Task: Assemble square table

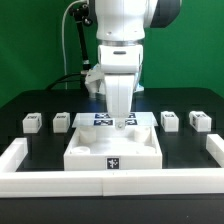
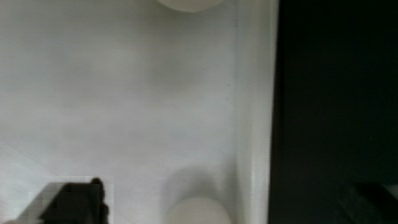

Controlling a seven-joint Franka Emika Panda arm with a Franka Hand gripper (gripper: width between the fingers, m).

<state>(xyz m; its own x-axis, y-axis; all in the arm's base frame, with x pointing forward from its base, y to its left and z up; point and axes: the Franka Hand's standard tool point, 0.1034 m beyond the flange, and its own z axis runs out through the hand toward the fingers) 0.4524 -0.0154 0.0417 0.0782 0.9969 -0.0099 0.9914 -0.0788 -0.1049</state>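
1. I see the square table slab [image 1: 95, 146] lying flat, centred on the surface [image 1: 40, 102], tagged edge facing near; being square, it has no long axis.
2. My gripper [image 1: 118, 121] hangs wide and empty over its far edge, hiding part of that edge.
3. Leg blocks [image 1: 62, 121] stand two left, two right.

the slab [image 1: 90, 148] under me looks like smooth white plastic, matt with a faint sheen; the leg blocks [image 1: 32, 122] at its ten and two o'clock look the same. the tabletop [image 1: 22, 100] is matt black.
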